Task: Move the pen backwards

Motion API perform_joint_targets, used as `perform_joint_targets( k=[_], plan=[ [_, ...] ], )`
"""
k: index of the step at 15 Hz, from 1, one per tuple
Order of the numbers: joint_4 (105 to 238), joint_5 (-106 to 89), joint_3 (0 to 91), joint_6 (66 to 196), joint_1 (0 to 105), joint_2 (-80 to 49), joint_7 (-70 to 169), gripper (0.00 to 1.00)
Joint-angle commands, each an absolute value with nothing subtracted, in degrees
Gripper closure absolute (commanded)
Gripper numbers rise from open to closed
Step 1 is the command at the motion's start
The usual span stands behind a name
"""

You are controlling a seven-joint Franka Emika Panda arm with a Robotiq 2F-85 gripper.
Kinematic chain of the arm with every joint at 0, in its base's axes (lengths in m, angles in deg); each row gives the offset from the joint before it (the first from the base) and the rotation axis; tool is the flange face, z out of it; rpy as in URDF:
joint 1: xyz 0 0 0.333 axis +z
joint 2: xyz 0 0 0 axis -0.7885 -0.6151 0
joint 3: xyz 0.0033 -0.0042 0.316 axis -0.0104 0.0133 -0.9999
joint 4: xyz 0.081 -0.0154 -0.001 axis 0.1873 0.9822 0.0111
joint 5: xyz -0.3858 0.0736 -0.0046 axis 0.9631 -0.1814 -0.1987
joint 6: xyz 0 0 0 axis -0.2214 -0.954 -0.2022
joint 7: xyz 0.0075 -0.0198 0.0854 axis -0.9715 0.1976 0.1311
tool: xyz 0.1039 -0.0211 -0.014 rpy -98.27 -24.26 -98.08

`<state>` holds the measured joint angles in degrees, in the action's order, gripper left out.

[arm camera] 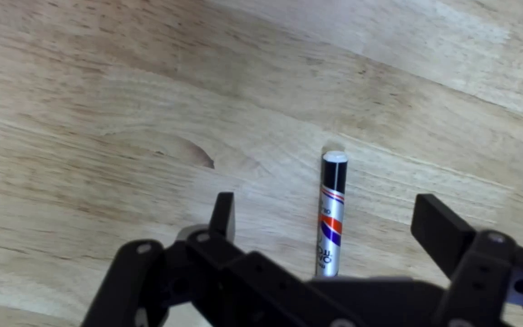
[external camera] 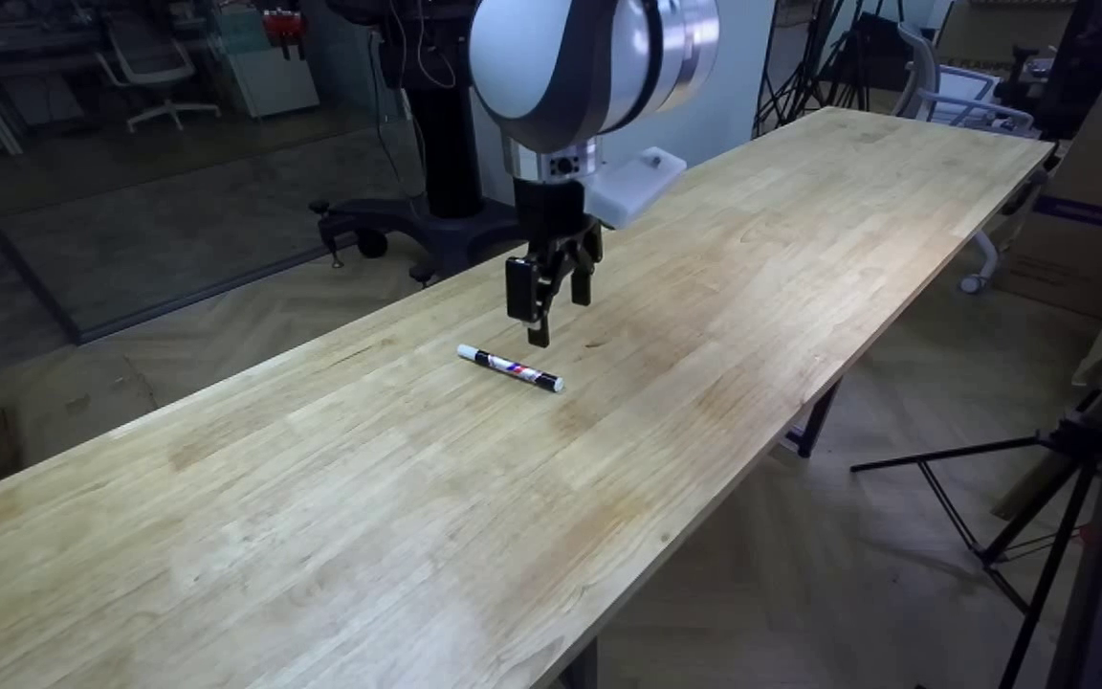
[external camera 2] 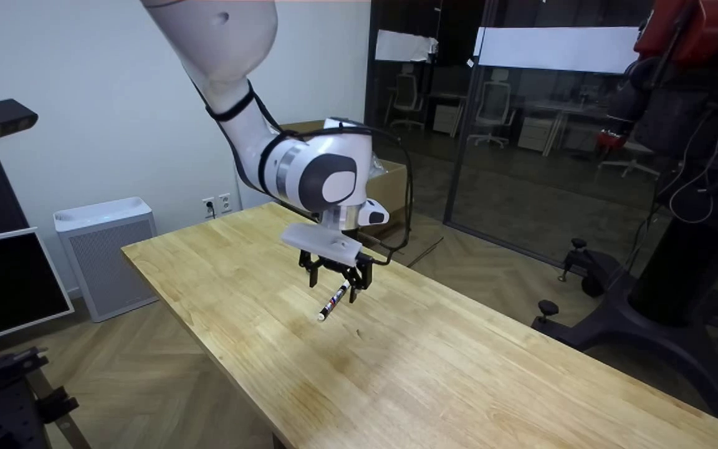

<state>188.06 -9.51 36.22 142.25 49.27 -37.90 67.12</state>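
Observation:
The pen [external camera: 511, 368] lies flat on the light-wood table [external camera: 341, 488]. It has black end parts, a whitish middle with red and blue marks, and white tips. It also shows in an exterior view [external camera 2: 334, 302], with its far end by a finger. My gripper [external camera: 561, 321] is open and empty above the table, close to the pen; it also shows in an exterior view [external camera 2: 334, 291]. In the wrist view the pen [arm camera: 333, 213] lies lengthwise between the spread fingers of the gripper [arm camera: 327, 211], touching neither. Its lower end is hidden behind the gripper body.
A dark wheeled stand [external camera 2: 664, 330] stands on the floor beside the table's long edge; it also shows in an exterior view [external camera: 446, 211]. A cardboard box [external camera 2: 390, 187] is behind the arm. A tripod [external camera: 1039, 498] and a chair [external camera: 962, 86] stand off the table.

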Motion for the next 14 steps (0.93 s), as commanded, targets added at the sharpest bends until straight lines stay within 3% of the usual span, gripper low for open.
perform_joint_targets(
  k=[1, 8, 9, 10, 14],
  plan=[
    [176.22, -7.01, 37.77, 137.44, 51.17, -46.14, 67.30, 0.00],
    [161.42, -2.89, 38.57, 129.03, 55.34, -55.83, 66.97, 0.00],
    [159.93, -2.52, 38.73, 128.32, 55.89, -56.64, 66.72, 0.25],
    [158.64, -1.95, 38.91, 127.62, 56.40, -57.34, 66.82, 0.26],
    [154.74, -1.00, 39.35, 125.53, 57.65, -59.09, 66.75, 0.55]
  ],
)
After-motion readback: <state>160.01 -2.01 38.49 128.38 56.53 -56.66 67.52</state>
